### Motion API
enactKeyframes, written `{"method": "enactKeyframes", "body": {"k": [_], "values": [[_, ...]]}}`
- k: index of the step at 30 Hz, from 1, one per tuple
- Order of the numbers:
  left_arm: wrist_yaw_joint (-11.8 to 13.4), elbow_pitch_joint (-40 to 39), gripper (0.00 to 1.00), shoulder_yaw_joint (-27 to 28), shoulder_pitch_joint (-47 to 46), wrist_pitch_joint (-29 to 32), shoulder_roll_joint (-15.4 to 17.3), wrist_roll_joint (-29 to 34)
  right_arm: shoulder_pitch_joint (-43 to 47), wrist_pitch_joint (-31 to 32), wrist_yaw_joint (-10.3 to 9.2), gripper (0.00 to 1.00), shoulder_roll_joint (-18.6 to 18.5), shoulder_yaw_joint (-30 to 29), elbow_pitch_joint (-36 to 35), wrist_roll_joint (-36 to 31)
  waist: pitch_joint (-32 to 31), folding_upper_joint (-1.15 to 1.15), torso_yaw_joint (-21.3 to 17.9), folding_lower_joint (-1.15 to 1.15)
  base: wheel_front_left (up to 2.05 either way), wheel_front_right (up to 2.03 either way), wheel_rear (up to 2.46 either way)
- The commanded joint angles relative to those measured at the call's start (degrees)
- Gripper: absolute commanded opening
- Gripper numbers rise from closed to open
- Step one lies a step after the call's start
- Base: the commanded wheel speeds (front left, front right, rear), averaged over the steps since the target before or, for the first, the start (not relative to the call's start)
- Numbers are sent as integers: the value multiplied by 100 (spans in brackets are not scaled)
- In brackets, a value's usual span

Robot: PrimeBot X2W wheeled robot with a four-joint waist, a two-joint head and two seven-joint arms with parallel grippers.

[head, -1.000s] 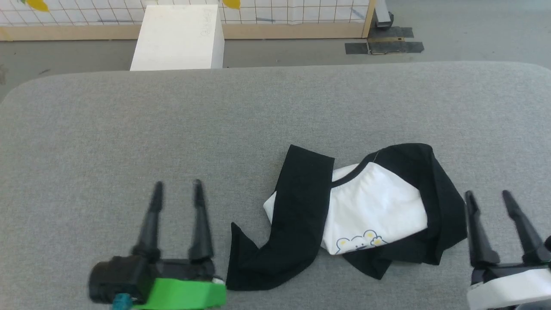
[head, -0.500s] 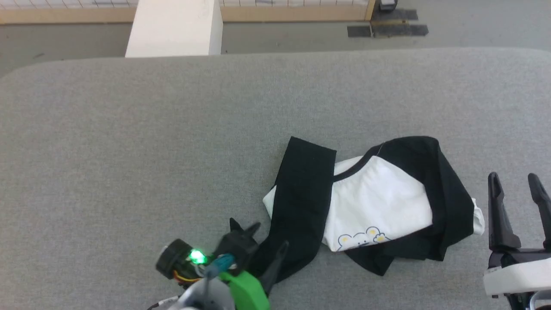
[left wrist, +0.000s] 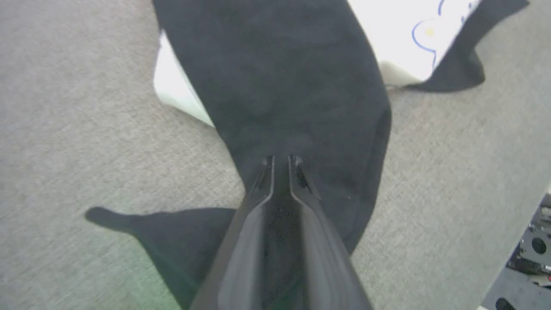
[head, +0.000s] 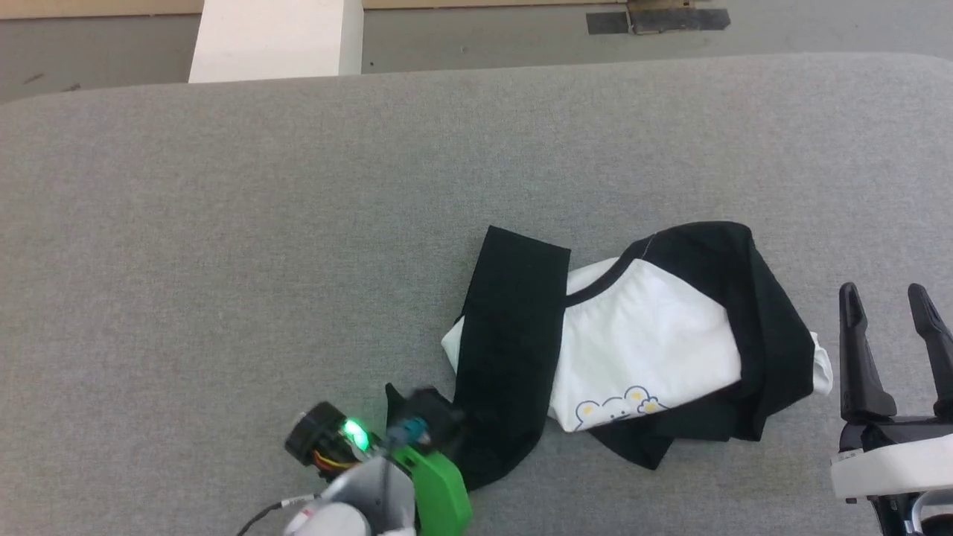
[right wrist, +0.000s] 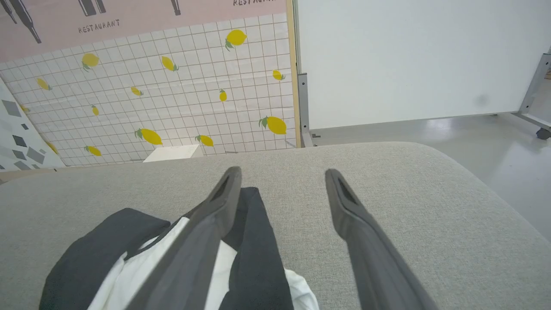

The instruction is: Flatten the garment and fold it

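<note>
The garment (head: 648, 327) lies crumpled on the grey table (head: 223, 223), right of centre. Its white body faces up, with a black neckband and a bear print (head: 614, 408) near its front edge. One black sleeve (head: 510, 335) runs toward me on the left; the other wraps the right side. My left gripper (head: 453, 423) sits at the near end of the left sleeve. In the left wrist view its fingers (left wrist: 262, 181) are pressed nearly together on the black sleeve (left wrist: 275, 77). My right gripper (head: 884, 298) stands open just right of the garment (right wrist: 254, 258), its jaws (right wrist: 283, 174) holding nothing.
A white box (head: 275, 37) stands on the floor beyond the table's far edge, with dark tape patches (head: 655, 18) to its right. The right wrist view shows a lemon-print tiled wall (right wrist: 172, 94) and a white panel (right wrist: 409, 56) behind the table.
The head camera has tilted down. My left gripper swung right, turned onto the near end of the black sleeve and closed its fingers. The right gripper stayed open and shifted slightly.
</note>
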Motion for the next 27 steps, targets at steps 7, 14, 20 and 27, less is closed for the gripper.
{"method": "enactKeyframes", "body": {"k": [7, 14, 20, 27], "values": [[981, -1259, 0, 1486, 106, -838, 204, -463, 26, 19, -8, 100, 7, -113, -15, 42, -312, 0, 265, 0, 0, 0, 0], [1790, -2608, 0, 2607, 911, -1127, 844, -123, 42, 42, -8, 100, 7, -169, -69, 70, -286, 0, 531, 0, 0, 0, 0], [1980, -3005, 100, 2531, 1241, -2080, 502, -56, -21, 69, -8, 100, 7, -153, -111, 40, -174, 0, 627, 0, 0, 0, 0], [1496, -2816, 100, 1683, 1157, -1931, 313, -190, -38, 141, -8, 100, 7, -152, -133, -9, -161, 0, 589, 0, 0, 0, 0]]}}
